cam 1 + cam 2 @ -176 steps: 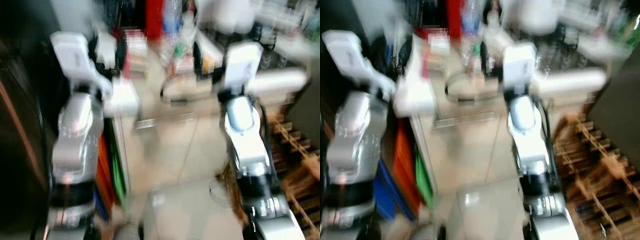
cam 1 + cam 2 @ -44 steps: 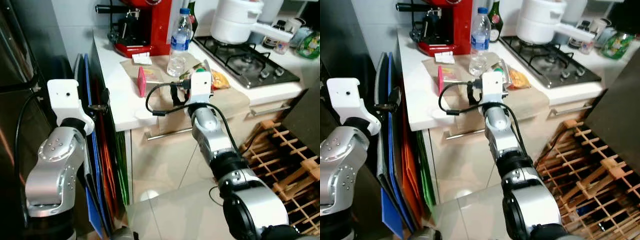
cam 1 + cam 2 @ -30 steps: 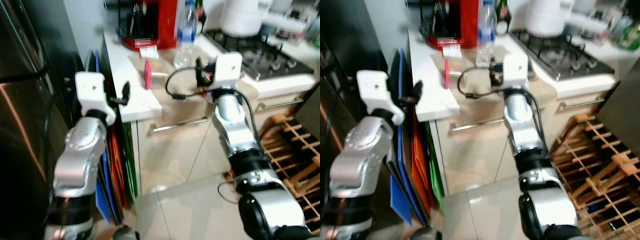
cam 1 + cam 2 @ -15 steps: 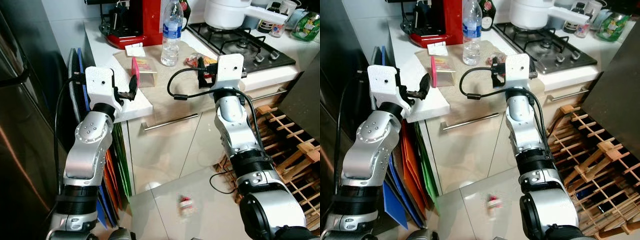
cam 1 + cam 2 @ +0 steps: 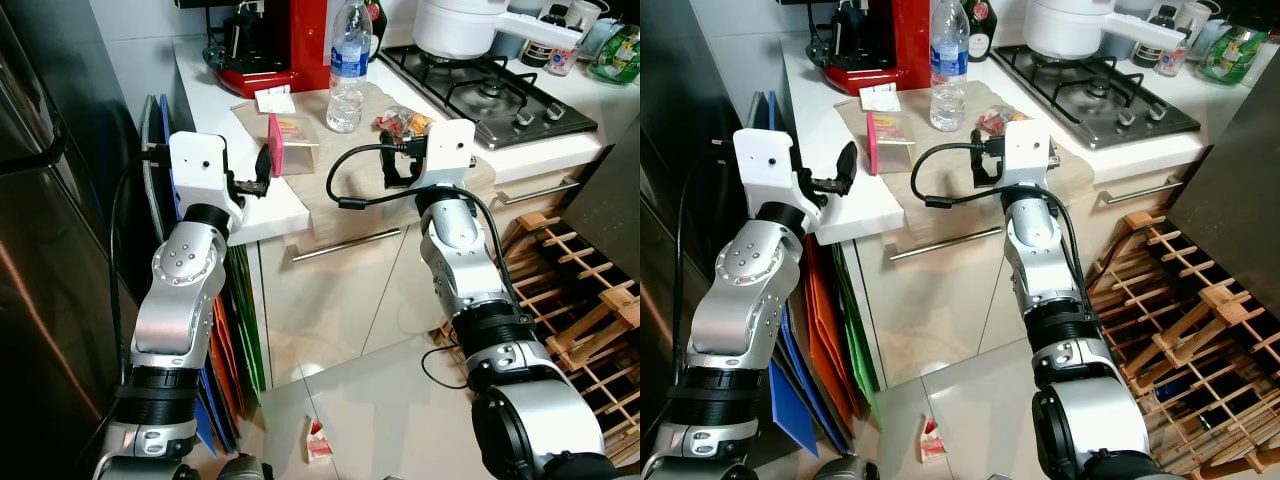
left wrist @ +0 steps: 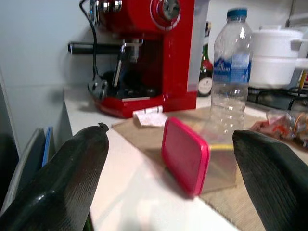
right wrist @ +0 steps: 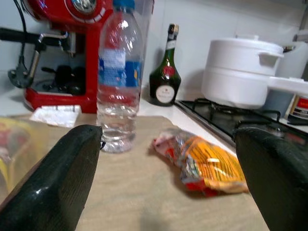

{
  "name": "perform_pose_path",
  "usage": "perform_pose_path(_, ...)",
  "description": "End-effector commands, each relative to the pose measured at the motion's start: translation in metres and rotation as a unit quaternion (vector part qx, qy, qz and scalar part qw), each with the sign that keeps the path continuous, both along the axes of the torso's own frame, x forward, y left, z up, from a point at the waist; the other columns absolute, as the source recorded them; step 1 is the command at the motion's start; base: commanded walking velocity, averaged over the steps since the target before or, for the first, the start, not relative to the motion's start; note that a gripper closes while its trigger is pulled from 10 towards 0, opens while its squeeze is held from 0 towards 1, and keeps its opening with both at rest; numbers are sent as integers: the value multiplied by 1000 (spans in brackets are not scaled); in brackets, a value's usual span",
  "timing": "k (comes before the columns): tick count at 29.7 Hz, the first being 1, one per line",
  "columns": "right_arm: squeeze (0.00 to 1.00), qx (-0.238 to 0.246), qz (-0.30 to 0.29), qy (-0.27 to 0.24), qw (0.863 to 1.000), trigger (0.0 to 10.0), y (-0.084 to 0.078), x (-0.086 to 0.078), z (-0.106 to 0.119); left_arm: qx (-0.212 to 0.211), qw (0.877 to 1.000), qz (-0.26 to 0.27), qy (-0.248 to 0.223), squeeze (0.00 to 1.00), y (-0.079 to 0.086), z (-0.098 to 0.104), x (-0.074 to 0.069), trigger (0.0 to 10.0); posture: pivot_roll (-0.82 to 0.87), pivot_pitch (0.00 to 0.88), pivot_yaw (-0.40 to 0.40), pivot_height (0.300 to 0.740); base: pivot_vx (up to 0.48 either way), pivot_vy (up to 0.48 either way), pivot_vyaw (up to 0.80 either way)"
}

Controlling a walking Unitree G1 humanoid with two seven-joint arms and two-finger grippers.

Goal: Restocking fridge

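A: As the head views have it, what's on the counter?

B: Item 1, pink-lidded box (image 5: 291,143), lying on its side on the tan mat (image 5: 330,170), lid facing the left gripper (image 5: 262,168), which hangs near it at the counter edge w/ fingers spread wide, empty. Item 2, water bottle (image 5: 346,66), upright, further back on the mat. Item 3, snack packet (image 5: 400,122), just beyond the right gripper (image 5: 980,160), between bottle and hob (image 5: 490,95). Also a small carton (image 5: 318,441) on the floor tiles, well apart from everything. Dark fridge door (image 5: 40,250) to robot's left.

A: Left wrist view?

B: Box (image 6: 197,156) right of centre, nearer the right finger, not touched. Clear body, stiff, prob. light; lid looks smooth, so could slip. Best hold, I'd judge: across the body's flat walls, not the lid rim. Red coffee machine (image 6: 159,53) behind.

A: Right wrist view?

B: Fingers (image 7: 53,178) far apart, nothing held. Packet (image 7: 207,163) lies ahead: soft, crinkly, light, contents prob. crushable; pinch gently across the middle. Bottle (image 7: 118,82) near-empty by the look, so light, thin walls will flex; grip mid-body below the label. White pot (image 7: 240,79) and green bottle (image 7: 165,72) behind.
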State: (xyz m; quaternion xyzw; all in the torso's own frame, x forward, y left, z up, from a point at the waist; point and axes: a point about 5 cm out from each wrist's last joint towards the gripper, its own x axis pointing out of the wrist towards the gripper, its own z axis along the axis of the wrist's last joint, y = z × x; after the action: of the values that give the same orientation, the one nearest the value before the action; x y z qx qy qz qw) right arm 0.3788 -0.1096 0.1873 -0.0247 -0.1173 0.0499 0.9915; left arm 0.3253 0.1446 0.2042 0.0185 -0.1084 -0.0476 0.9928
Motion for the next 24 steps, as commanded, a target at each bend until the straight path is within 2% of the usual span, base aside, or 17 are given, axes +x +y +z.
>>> perform_pose_path(1,0,-4,13,-7,1000,10000,4,1,4,3,1000,-5,-10,0,-2,4,1,10000,88,0,-12,740,446,0,0)
perform_pose_path(8,0,-7,21,-19,1000,10000,5,1,9,43,998,-26,-45,0,-12,12,1,10000,90,0,-18,740,472,0,0)
perform_pose_path(12,0,-8,22,-22,999,10000,4,2,10,34,997,-23,-59,0,-12,16,-1,10000,103,0,-32,740,418,0,0)
perform_pose_path(15,0,-10,27,-21,999,10000,7,2,10,23,998,-13,-59,0,-9,14,-2,10000,104,0,-35,740,0,0,0)
perform_pose_path(24,0,-13,42,-27,999,10000,13,3,13,24,998,-4,-59,0,-6,12,-1,10000,108,0,-36,740,0,0,0)
